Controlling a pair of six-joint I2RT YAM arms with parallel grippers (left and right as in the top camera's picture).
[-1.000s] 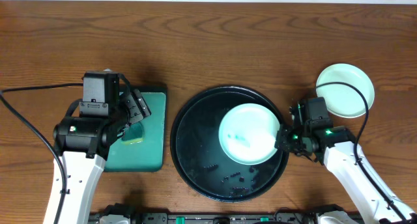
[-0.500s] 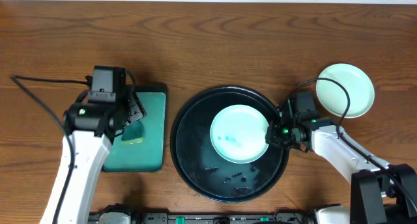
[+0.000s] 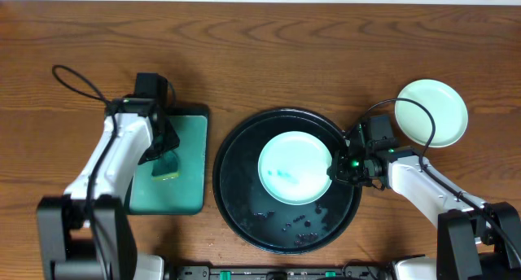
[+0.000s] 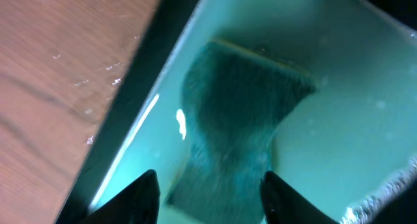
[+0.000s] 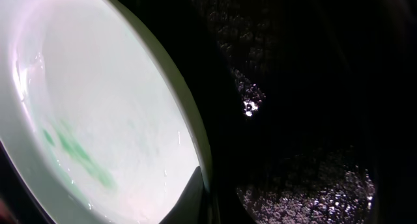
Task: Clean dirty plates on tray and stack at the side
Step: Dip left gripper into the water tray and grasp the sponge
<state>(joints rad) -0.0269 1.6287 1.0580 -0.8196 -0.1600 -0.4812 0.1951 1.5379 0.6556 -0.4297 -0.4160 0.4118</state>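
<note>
A pale mint plate (image 3: 295,166) with green smears lies in the black tray (image 3: 244,190). My right gripper (image 3: 335,168) is shut on the plate's right rim. In the right wrist view one finger (image 5: 192,198) lies inside the rim of the plate (image 5: 98,107), with the wet tray (image 5: 313,87) beside it. A second mint plate (image 3: 431,111) rests on the table at the right. My left gripper (image 3: 165,150) hangs over the sponge (image 3: 167,168). In the left wrist view the gripper (image 4: 210,198) stands open astride the sponge (image 4: 241,126), with the fingertips close to its sides.
The sponge lies in a teal rectangular tray (image 3: 183,190) left of the black tray. Dark crumbs (image 3: 297,223) dot the black tray's near part. A black cable (image 3: 77,80) loops over the table at the far left. Bare wood table (image 3: 260,52) lies behind.
My left arm has swung back and down over the sponge, its jaws narrowing round it. The right gripper has slid the plate a little to the left within the tray.
</note>
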